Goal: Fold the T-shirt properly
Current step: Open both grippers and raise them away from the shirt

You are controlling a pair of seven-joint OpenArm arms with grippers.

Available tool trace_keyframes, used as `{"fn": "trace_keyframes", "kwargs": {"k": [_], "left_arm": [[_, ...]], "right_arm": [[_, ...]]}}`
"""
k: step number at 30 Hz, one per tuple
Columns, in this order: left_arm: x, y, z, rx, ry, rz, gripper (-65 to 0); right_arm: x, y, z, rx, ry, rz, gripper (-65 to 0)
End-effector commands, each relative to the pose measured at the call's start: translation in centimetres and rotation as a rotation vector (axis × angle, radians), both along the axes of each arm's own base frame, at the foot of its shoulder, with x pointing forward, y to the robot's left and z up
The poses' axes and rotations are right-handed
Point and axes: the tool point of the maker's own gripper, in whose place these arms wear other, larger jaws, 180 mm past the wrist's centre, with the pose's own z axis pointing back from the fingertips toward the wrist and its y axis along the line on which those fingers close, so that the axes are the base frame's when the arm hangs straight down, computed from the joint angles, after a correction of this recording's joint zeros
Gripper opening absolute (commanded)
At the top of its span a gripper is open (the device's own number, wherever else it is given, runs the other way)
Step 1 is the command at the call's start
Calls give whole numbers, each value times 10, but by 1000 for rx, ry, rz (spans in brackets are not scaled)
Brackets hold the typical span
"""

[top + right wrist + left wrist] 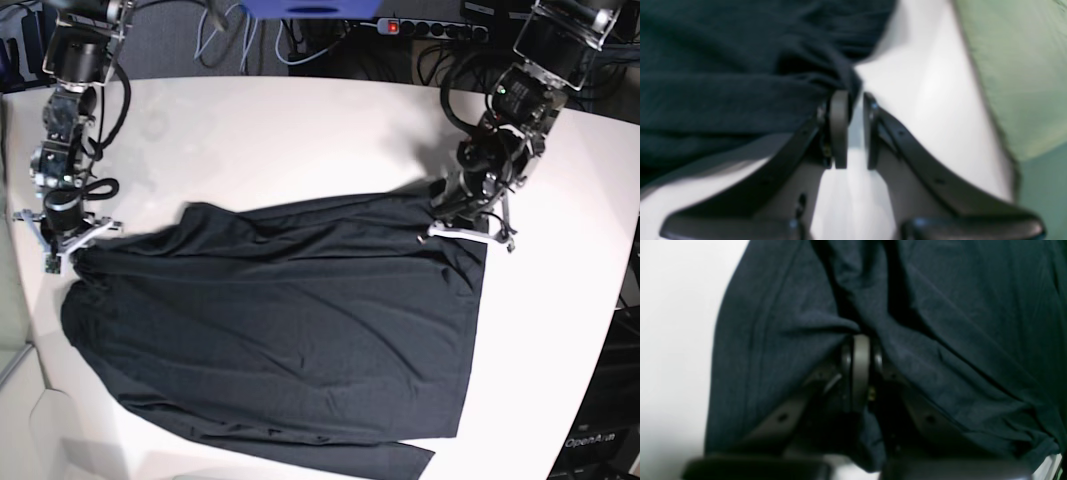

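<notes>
The T-shirt (290, 320) is a large, dark, plain garment spread across the white table (300, 140), with creases along its upper edge. My left gripper (462, 226) sits at the shirt's upper right corner. In the left wrist view, the left gripper (861, 340) has its fingers pressed together, and T-shirt (957, 323) fabric bunches around the tips. My right gripper (68, 246) is at the shirt's upper left corner. Close up, the right gripper (855, 96) shows a narrow gap with bare table behind it. The T-shirt (723, 66) edge touches its left finger (839, 126).
A power strip (430, 27) and cables lie beyond the table's far edge. The table's curved left edge (25, 330) runs close to the right arm. A pale green surface (1017, 66) lies beyond that edge.
</notes>
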Motion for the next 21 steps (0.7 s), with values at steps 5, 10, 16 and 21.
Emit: {"fn": "trace_keyframes", "kwargs": {"k": [5,10,16,21], "left_arm": [[-21,15,-17,30,106,26,-650],[-30,34,-20,77,125,16,-650],[-32,51,-18,123,132,6,-650],[-32,65,-15,153,132,8,-650]], "right_arm": [[8,-10,34,-44,-92,-5,-563],[5,-4,49,-67,-125,13,-626],[-4,1,36,-53,-97,13,-624],[-21,13,15,-21,-54,12,-624]]}}
